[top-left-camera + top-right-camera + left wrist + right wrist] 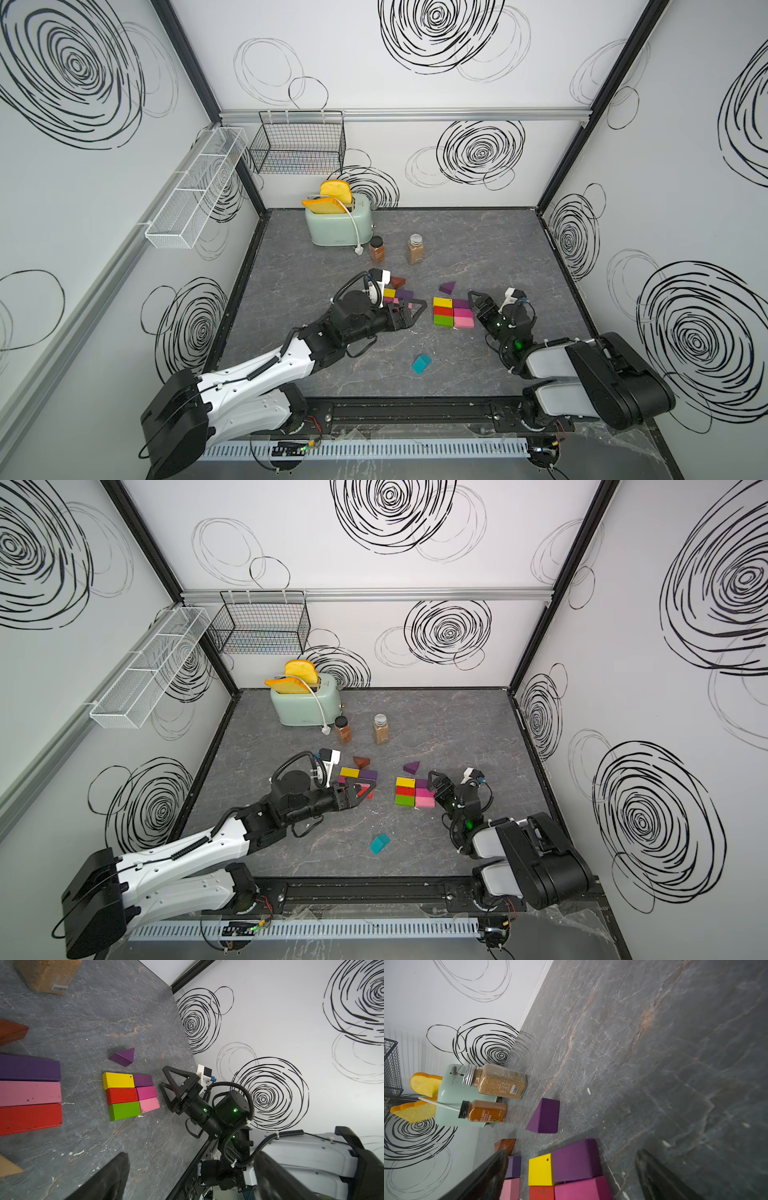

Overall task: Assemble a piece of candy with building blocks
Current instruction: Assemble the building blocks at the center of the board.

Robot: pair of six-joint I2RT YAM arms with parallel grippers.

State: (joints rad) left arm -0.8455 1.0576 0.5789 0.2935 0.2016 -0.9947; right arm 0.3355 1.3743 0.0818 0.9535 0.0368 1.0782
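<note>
Covering some blocks (404, 294), the left tool (417, 316) stands spread; the right tool (473, 305) too.

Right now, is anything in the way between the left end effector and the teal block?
No, nothing that shows. In both top views only bare tabletop lies between the left end effector and the teal block.
</note>
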